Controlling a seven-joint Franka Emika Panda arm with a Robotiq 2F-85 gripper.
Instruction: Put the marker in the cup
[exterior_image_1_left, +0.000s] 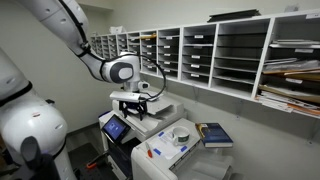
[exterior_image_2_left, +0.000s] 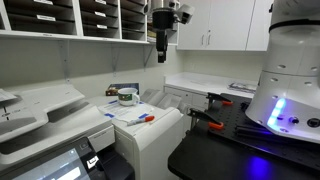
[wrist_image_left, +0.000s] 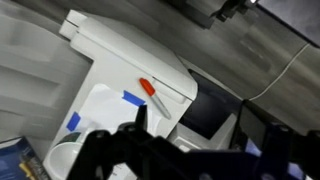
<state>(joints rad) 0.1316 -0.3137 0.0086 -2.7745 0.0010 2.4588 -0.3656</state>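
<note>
The marker, grey with an orange-red cap, lies on the white printer top. It also shows in the wrist view, near the printer's edge. The small pale cup stands upright farther back on the same top, and it shows in an exterior view as well. My gripper hangs well above the printer, open and empty. In the wrist view its dark fingers are spread apart, with the marker just beyond the left finger. A pale round shape at the lower left may be the cup.
A flat blue book lies beside the cup. Blue tape patches mark the printer top. Wall shelves of paper trays run behind. An orange-handled tool lies on the dark counter beside the printer.
</note>
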